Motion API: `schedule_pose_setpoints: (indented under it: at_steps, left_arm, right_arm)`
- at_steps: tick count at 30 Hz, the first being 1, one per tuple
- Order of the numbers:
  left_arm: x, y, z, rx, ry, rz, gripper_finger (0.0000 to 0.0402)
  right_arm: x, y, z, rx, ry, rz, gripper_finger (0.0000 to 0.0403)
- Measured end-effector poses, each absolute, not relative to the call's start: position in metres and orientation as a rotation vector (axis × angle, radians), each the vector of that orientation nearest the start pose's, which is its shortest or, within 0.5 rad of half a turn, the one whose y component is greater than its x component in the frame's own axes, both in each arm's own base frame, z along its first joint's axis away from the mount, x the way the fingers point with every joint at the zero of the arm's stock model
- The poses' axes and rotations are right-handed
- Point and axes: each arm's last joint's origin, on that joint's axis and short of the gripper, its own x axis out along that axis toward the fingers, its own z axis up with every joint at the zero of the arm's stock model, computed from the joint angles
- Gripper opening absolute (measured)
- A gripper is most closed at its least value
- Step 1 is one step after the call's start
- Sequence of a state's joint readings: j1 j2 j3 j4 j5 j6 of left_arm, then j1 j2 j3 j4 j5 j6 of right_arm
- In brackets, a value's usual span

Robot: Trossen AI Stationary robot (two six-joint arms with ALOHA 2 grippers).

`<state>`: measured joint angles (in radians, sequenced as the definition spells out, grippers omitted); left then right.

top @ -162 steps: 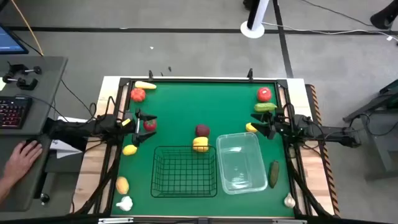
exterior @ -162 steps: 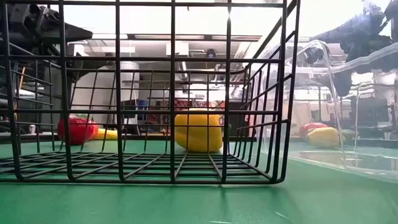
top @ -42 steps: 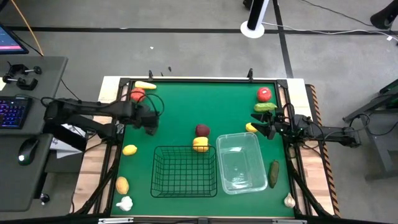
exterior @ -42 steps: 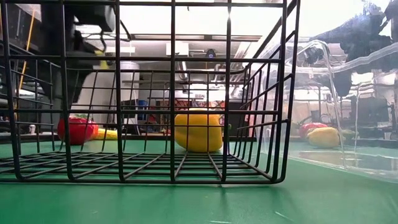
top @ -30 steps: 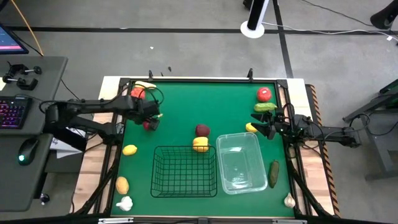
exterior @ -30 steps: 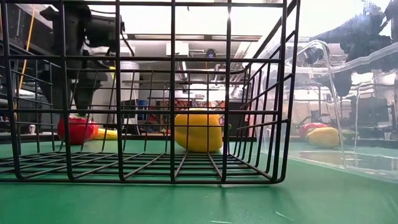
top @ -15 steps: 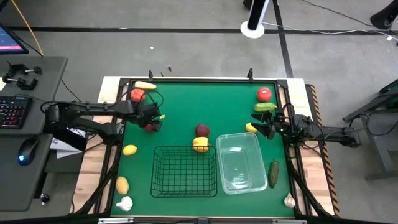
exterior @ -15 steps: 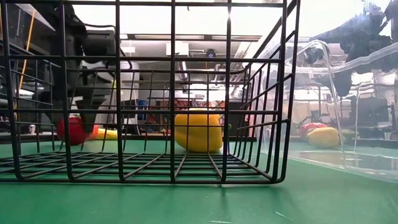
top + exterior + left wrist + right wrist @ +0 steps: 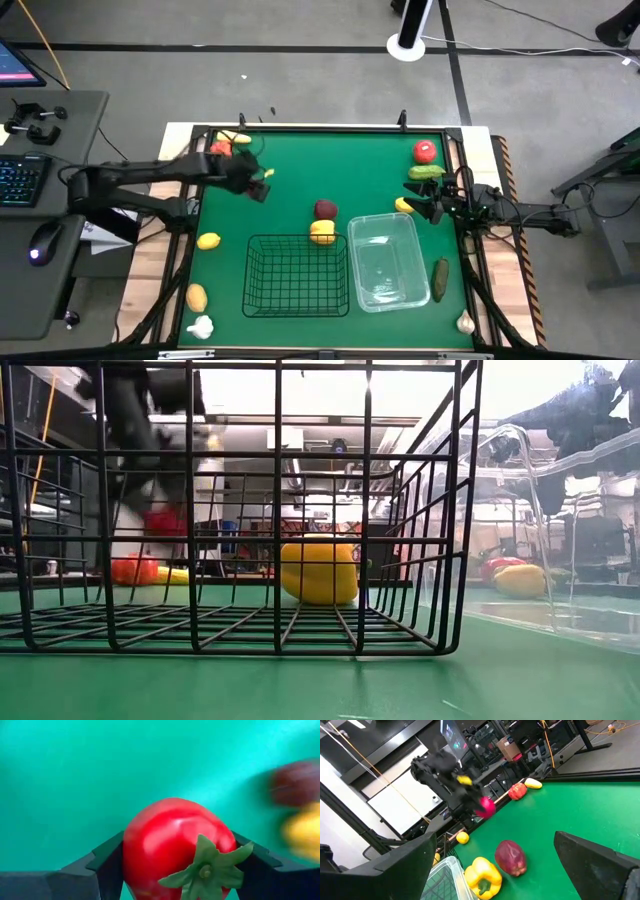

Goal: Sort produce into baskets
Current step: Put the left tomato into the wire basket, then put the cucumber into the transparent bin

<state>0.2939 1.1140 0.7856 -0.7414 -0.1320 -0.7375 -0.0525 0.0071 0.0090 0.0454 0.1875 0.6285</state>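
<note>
Green table (image 9: 300,170) | left gripper (image 9: 252,187) now raised, pinching tomato (image 9: 175,850) | right gripper (image 9: 428,205) unmoved, spread

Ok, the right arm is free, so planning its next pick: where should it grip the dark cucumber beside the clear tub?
Take the cucumber at its middle, from straight above, with the right hand turned to close across the narrow width. It lies flat, slanted to the clear tub wall with one end almost touching it, so a finger has little room there.

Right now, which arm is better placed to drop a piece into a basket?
Left: its end effector is shut on the tomato, lifted off the mat. The right end effector is open and empty beside the clear tub.
</note>
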Motion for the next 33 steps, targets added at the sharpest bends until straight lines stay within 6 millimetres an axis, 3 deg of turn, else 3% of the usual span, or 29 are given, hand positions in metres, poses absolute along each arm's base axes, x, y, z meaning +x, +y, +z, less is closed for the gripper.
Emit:
schedule_pose_setpoints:
  at_steps: [4,7,13,19,26,33]
  left_arm:
    - [0.2,0.044,0.29,-0.651,0.672,0.556,0.0257]
    - [0.203,0.015,0.308,-0.628,0.6,0.321,0.0257]
    - [0.205,-0.054,0.301,-0.744,0.728,0.035,0.0258]
    - [0.215,-0.099,0.285,-0.852,0.834,-0.026,0.0338]
    - [0.221,-0.1,0.27,-0.914,0.919,0.084,0.0366]
    - [0.224,-0.085,0.273,-0.857,0.884,0.068,0.0366]
  right_arm:
    - [0.097,-0.01,0.17,0.629,-0.121,-0.217,0.0397]
    - [0.097,-0.01,0.17,0.629,-0.121,-0.216,0.0397]
    - [0.097,-0.01,0.17,0.629,-0.121,-0.217,0.0397]
    - [0.097,-0.01,0.17,0.629,-0.121,-0.217,0.0397]
    - [0.097,-0.01,0.17,0.628,-0.121,-0.217,0.0397]
    - [0.097,-0.01,0.17,0.629,-0.121,-0.217,0.0397]
